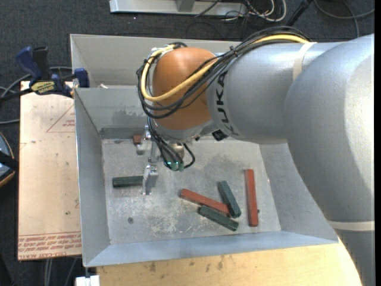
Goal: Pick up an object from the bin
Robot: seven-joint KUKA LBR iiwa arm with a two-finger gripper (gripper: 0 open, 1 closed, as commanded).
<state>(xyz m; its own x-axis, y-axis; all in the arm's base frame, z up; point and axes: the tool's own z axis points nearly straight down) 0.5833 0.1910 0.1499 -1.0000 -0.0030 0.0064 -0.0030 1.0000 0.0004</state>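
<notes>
just beside claw, dark green bar

Four bars lay grouped at right, toward near side. Red bar lay flat and slanted, left end farther back. Dark green bar slanted just right of it. Second dark green bar lay along red bar's near side, seemingly touching both. Long red bar lay rightmost, slightly apart, running near to far. Small reddish piece, possibly a block, sat at far left. Beyond, on dark carpet: silver metal beam, tangle of cables.
</notes>
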